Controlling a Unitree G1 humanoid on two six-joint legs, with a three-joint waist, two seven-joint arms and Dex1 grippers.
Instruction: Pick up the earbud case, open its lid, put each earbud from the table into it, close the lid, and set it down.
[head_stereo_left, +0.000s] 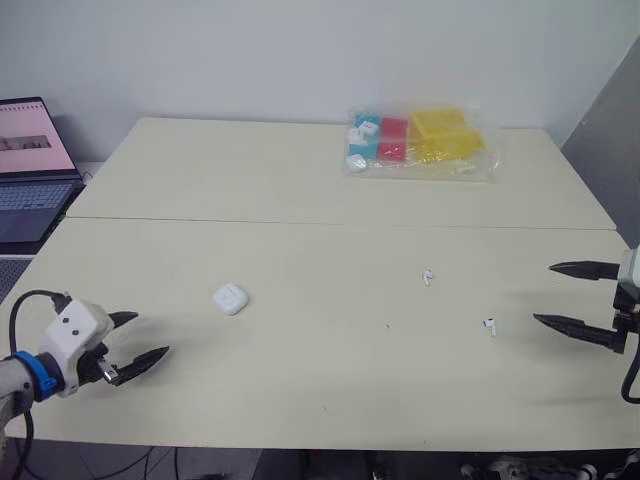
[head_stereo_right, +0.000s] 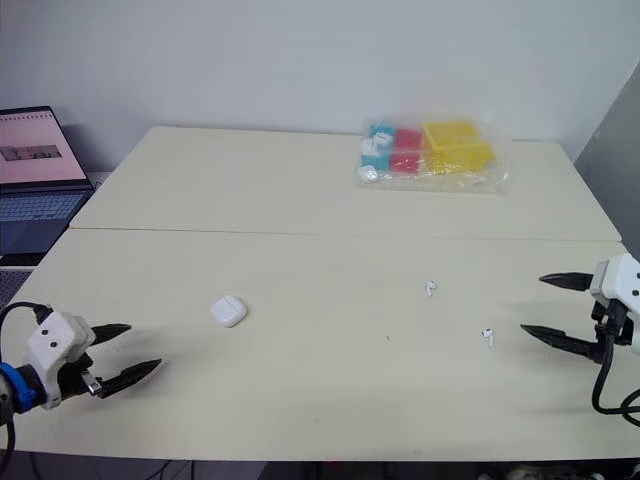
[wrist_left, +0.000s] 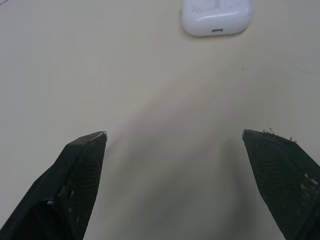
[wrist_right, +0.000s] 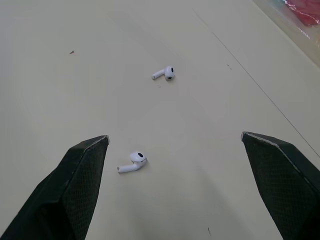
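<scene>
Step in hand: by my reading, the reach for the earbud case (head_stereo_left: 230, 298); nothing is lifted yet.
Left end effector (head_stereo_left: 150, 335): fingers spread wide, holding nothing, low over the worktop (head_stereo_left: 300, 390).
Right end effector (head_stereo_left: 544, 293): fingers likewise wide apart and empty.
Case position: flat on the worktop, lid shut, ahead of the left end effector and somewhat to its right, well short of the fingertips.
Case heading: the end with the small charging port faces the left end effector, so the lid end likely points away. Its longer side seems to run across the fingers' line, though part of it is cut off.
Earbuds: the nearer earbud (wrist_right: 132, 162) lies just ahead of the right end effector and the farther earbud (wrist_right: 164, 73) beyond it, well apart. Each lies on its side with its stem roughly crosswise to the fingers.
Doing it well: swing the left end effector right until the case sits centred between the fingers. Advance low, then close on the two short ends below the lid seam, leaving the lid free for the right end effector.
</scene>
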